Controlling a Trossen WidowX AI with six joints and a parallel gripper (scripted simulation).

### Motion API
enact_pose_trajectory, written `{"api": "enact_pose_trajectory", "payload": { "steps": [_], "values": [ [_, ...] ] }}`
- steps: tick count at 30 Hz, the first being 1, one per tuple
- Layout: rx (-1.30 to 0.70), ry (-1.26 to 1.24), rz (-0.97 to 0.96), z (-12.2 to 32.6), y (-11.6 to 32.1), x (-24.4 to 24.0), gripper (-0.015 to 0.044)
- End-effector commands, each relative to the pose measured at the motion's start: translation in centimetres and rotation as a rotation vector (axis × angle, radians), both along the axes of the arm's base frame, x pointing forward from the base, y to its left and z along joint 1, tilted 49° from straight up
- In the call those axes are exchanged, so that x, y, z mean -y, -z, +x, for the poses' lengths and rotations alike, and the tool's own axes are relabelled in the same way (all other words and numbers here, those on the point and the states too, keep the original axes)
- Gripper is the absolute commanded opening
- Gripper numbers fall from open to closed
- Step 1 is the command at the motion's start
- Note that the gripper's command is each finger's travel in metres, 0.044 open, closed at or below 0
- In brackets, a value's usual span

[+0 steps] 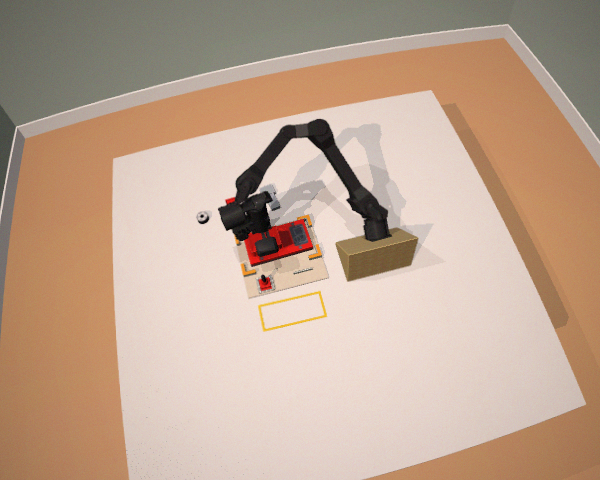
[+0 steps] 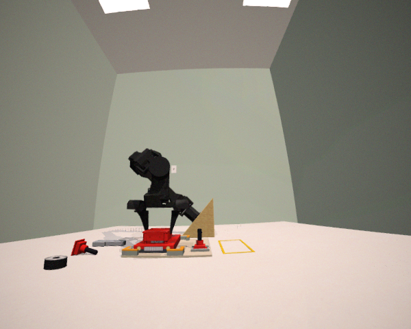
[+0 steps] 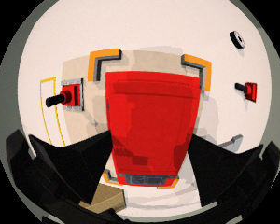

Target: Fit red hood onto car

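Note:
The red hood [image 2: 157, 234] [image 3: 150, 119] is between the fingers of my gripper [image 2: 159, 232] [image 3: 151, 136], which is shut on its two sides. The hood is level and low over the deck of the red chassis [image 1: 290, 251] [image 2: 173, 241], lined up along it. None of the grey engine block shows below the hood's edge in the exterior view. The pegs and corner holes are hidden, so I cannot tell whether the hood is fully down. The chassis sits in the jig [image 1: 310, 273] [image 3: 79, 126] between orange-topped corner brackets.
A red piece with a black post [image 1: 264, 283] [image 2: 199, 245] [image 3: 73, 95] stands on the jig's side. A similar piece [image 2: 79, 247] [image 3: 252, 92], a wheel [image 1: 202, 217] [image 2: 55, 263] and a grey part [image 2: 109, 242] lie opposite. The wedge-shaped base block [image 1: 380, 259] stands behind.

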State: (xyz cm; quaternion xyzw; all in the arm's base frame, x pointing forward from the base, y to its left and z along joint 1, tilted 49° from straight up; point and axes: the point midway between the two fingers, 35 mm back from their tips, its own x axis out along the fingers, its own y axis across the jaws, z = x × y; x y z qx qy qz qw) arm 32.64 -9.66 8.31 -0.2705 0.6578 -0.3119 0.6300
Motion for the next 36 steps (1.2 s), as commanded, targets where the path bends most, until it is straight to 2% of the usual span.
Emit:
{"api": "enact_pose_trajectory", "payload": {
  "steps": [1,17,33,34,36],
  "values": [
    [0.0,-0.003,-0.001,0.01,0.06,0.14,0.0],
    [0.0,0.0,0.0,-0.02,0.26,0.3,0.0],
    [0.0,0.0,0.0,-0.04,0.29,0.35,0.042],
    [0.0,0.0,0.0,-0.04,0.29,0.35,0.044],
    [0.0,0.0,0.0,-0.04,0.29,0.35,0.044]
  ]
}}
